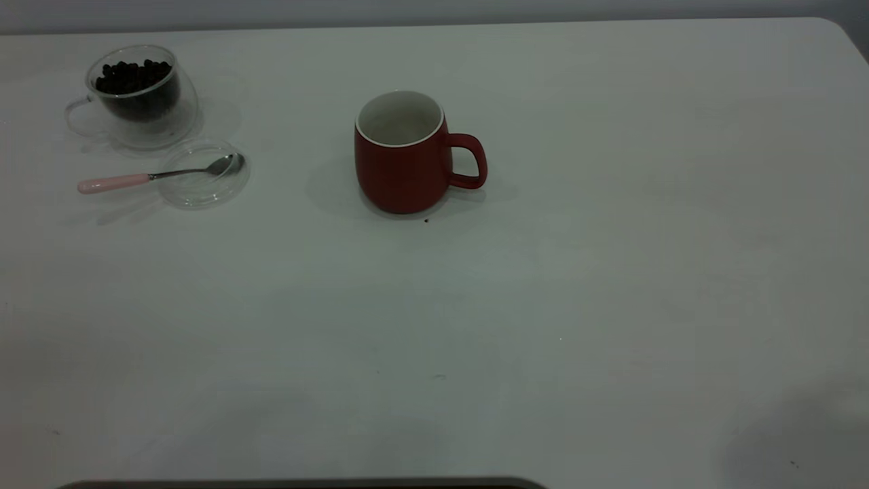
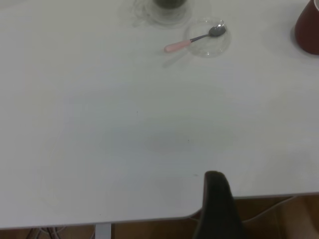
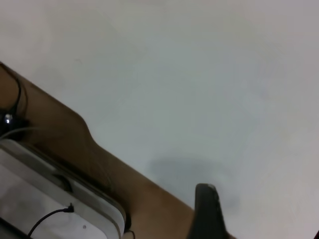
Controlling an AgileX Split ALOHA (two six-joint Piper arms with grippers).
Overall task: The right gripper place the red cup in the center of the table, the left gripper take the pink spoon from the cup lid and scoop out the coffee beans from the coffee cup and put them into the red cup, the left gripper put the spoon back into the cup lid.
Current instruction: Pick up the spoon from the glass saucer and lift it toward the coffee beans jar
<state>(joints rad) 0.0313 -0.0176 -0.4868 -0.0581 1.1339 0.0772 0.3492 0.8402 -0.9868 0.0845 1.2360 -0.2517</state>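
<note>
The red cup (image 1: pixel 402 170) stands upright near the middle of the table (image 1: pixel 611 272), handle to the right; what shows of its inside is white. At the far left the coffee cup (image 1: pixel 139 95) holds the coffee beans (image 1: pixel 133 76). Just in front of it lies the cup lid (image 1: pixel 204 175), and the pink spoon (image 1: pixel 119 181) rests with its bowl on the lid and its handle pointing left. The left wrist view shows the pink spoon (image 2: pixel 192 41) and cup lid (image 2: pixel 207 39) far off. My left gripper (image 2: pixel 215 204) hangs at the near table edge, and my right gripper (image 3: pixel 207 211) at the same edge; both hold nothing.
A tiny dark speck (image 1: pixel 426 220) lies on the table just in front of the red cup. A dark strip (image 1: pixel 305 483) runs along the near edge. In the right wrist view a white box with a cable (image 3: pixel 50 199) sits below the table edge.
</note>
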